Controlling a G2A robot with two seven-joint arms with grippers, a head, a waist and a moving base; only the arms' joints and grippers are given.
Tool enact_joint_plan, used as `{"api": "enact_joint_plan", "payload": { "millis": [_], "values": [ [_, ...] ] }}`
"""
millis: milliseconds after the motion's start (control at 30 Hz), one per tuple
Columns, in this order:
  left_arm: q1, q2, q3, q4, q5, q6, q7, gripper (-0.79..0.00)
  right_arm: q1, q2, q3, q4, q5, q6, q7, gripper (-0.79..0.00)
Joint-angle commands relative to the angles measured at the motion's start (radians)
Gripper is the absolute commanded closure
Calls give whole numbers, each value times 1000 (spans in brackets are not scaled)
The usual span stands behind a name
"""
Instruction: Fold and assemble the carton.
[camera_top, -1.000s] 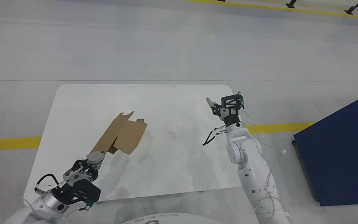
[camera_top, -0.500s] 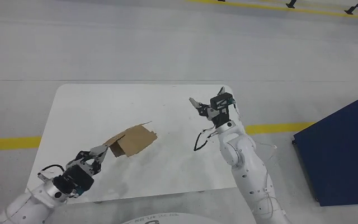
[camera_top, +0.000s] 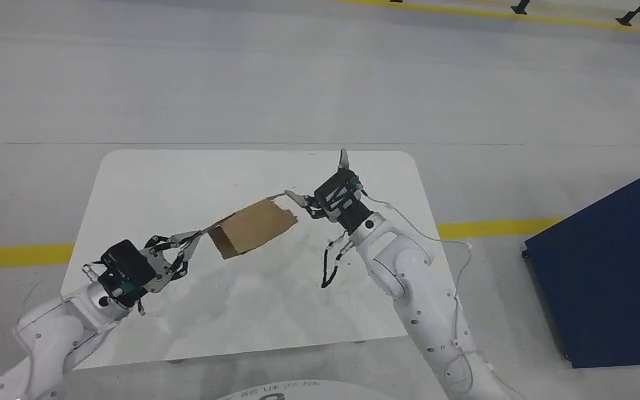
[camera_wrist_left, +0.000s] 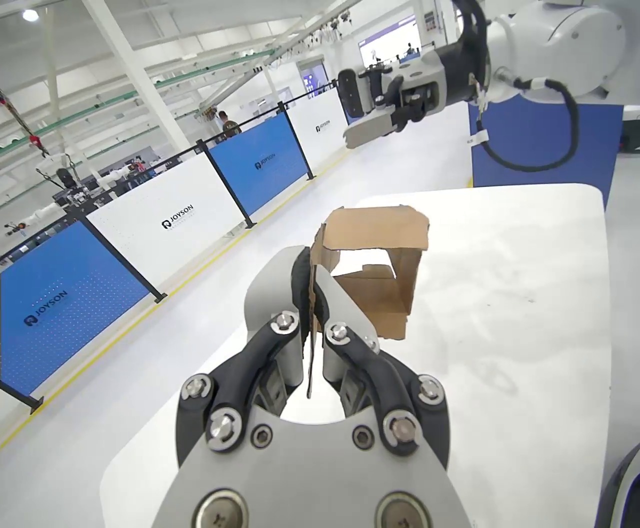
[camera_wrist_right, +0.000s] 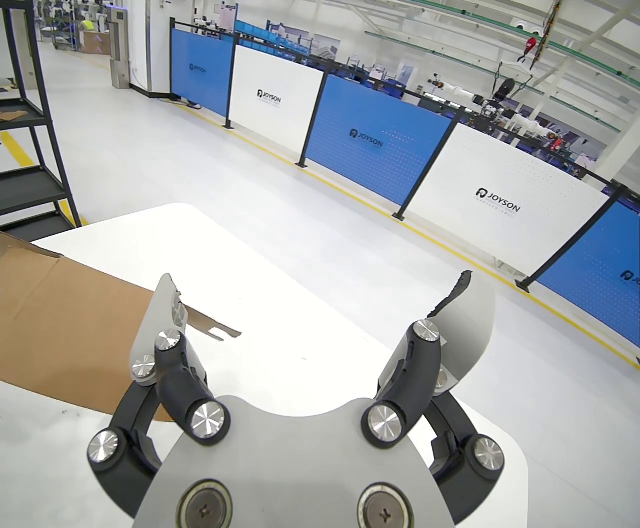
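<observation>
My left pincer (camera_wrist_left: 311, 287) is clenched on one edge of the carton (camera_top: 255, 226) and holds it above the middle of the table (camera_top: 140, 190). I judge this is so its panels can swing out of flat. My right pincer (camera_top: 318, 178) is spread wide at the carton's far end, one finger just beside the cardboard; I cannot tell whether it touches. I take it that pincer is placed to push a panel square. The carton is half opened, a hollow sleeve with nothing inside.
</observation>
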Motion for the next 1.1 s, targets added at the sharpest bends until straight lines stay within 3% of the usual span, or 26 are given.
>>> {"api": "enact_joint_plan", "payload": {
  "millis": [0, 167, 433, 567, 767, 933, 1067],
  "values": [
    [-3, -2, 5, 9, -53, -15, 10, 0, 3, 3, -16, 3, 17, -89, -1, -785],
    [-42, -3, -10, 72, -256, -151, 93, 0, 36, 12, -56, 5, -43, -260, 56, -785],
    [-64, -3, -6, 96, -290, -194, 78, 0, 77, 8, -114, 11, -59, -281, 88, -785],
    [-68, -2, -10, 118, -348, -259, 116, 0, 64, 13, -86, 8, -18, -312, 36, -785],
    [-113, 1, -42, 225, -586, -477, 241, 0, -9, 31, 11, -17, 41, -425, -117, -785],
    [-136, 9, -42, 238, -655, -477, 234, 0, -69, 46, 89, -30, 75, -540, -267, -785],
    [-136, 9, -42, 238, -655, -477, 234, 0, -69, 46, 89, -30, 75, -540, -267, -785]
  ]
}}
